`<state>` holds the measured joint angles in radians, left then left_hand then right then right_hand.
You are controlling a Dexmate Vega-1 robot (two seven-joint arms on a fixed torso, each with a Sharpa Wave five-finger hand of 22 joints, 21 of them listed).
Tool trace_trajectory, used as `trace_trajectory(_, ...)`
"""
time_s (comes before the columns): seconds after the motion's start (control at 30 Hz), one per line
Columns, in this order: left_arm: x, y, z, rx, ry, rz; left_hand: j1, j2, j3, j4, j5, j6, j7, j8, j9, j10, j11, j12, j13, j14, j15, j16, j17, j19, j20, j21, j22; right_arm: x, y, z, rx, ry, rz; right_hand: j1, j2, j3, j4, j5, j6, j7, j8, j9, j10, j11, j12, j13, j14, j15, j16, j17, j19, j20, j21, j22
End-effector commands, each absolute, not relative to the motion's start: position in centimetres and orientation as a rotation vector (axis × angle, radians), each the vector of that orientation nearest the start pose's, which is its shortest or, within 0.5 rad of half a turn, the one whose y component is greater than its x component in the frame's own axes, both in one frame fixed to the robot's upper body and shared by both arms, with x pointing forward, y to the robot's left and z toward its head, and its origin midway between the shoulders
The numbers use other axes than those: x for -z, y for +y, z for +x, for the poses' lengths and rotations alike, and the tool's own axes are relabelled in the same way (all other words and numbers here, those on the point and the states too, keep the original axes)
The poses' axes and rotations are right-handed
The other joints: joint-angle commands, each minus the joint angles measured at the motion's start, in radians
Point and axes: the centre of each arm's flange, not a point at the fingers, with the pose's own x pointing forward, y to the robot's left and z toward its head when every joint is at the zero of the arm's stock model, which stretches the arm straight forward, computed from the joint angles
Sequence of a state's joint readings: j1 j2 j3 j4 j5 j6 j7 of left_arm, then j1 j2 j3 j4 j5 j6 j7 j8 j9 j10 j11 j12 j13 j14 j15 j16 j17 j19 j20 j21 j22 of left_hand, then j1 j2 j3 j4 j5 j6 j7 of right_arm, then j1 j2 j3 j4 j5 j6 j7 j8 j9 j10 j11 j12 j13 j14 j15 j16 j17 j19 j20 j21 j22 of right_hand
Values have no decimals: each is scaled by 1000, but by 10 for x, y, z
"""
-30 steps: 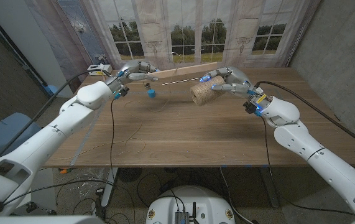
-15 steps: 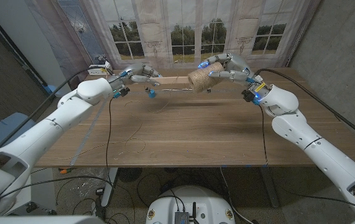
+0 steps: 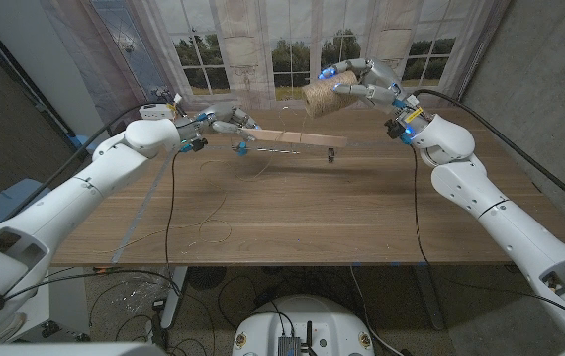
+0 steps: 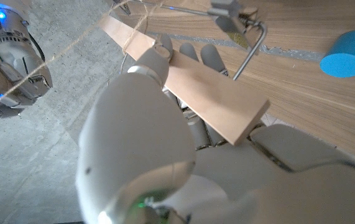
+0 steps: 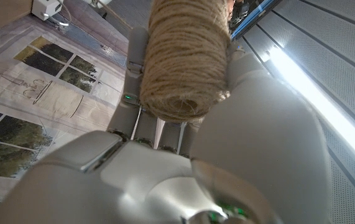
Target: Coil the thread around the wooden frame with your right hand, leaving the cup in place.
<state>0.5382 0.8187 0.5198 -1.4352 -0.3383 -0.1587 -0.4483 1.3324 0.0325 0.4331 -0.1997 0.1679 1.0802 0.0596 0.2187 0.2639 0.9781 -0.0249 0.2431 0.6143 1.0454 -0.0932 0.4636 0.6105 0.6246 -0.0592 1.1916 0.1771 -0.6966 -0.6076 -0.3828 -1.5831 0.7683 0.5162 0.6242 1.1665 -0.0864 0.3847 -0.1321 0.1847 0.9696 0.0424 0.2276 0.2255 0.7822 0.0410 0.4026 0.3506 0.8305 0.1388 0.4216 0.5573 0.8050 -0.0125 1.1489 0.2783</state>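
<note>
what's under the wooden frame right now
The wooden frame is held above the table by the left hand. Below it: a blue cup and bare wood.

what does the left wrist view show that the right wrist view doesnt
Left wrist view alone: the left hand gripping the wooden frame, a metal crank on it, the thread running taut to the frame, and the blue cup on the table. Right wrist view alone: the painted window backdrop and a ceiling light strip. Both: the right hand holding the twine spool.
</note>
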Motion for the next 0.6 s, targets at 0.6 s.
trace_trajectory(0.6, -109, 295, 616, 638, -586, 814, 70, 77, 46, 36, 7, 10, 10, 2, 3, 6, -2, -7, 7, 82, -130, 2, 7, -10, -85, 14, 1, -176, -245, 592, -582, -1105, -14, 260, 249, 8, -1, -1, 12, -1, -1, 7, 9, 0, -3, 5, 252, -370, 2, 8, -89, -191, 23, -6)
